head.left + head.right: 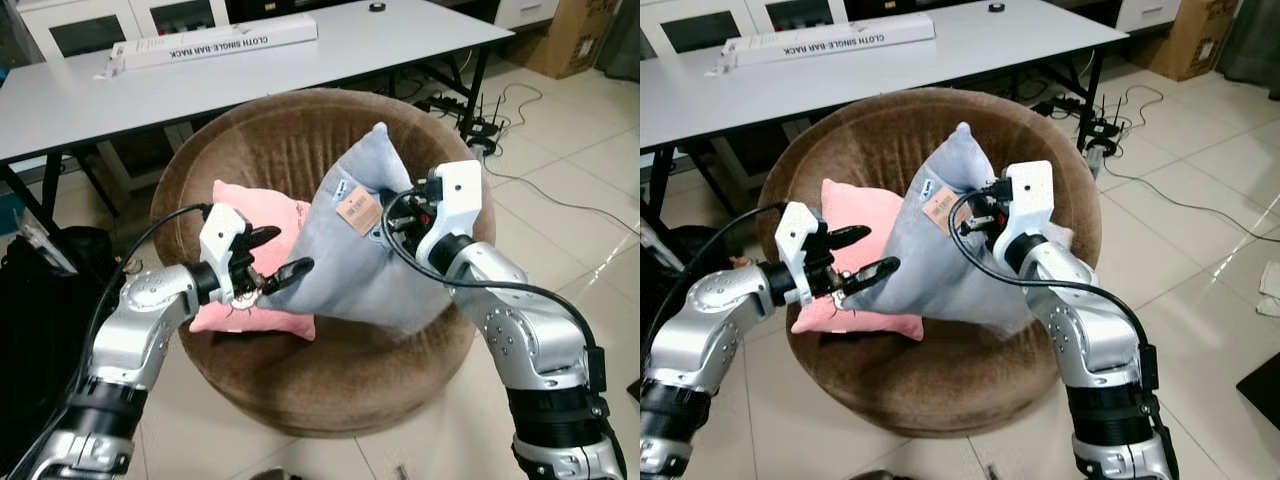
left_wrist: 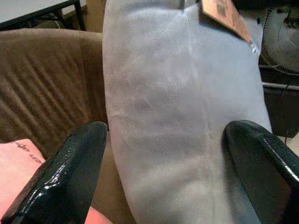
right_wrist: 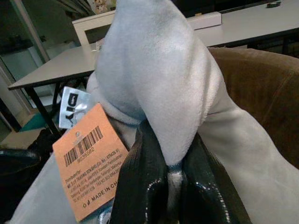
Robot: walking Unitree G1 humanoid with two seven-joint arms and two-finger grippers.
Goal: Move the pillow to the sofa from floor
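Grey pillow (image 1: pixel 350 260) stands tilted on a round brown sofa chair (image 1: pixel 270 140), its upper corner pinched between the black fingers of the right gripper (image 3: pixel 168 186), whose jaws are clamped tight on the fabric. An orange barcode tag (image 3: pixel 91 163) and a white label (image 3: pixel 72 107) hang from the pillow just beside that grip. The pillow's lower edge rests on the seat cushion, leaning toward the chair's right side.

The left gripper (image 1: pixel 275 262) sits at the pillow's lower left edge with its jaws spread wide, one finger (image 2: pixel 70 172) on either side of the grey cloth and holding nothing. A pink pillow (image 1: pixel 255 225) lies on the seat behind and beneath it, partly covered by the grey one.

Behind the chair stands a long white surface (image 1: pixel 200 80) carrying a white box printed "CLOTH SINGLE-BAR RACK" (image 1: pixel 215 42). Cables (image 1: pixel 520 110) trail across the tiled floor (image 1: pixel 580 160) to the right, and a black bag (image 1: pixel 40 300) sits at the robot's left.
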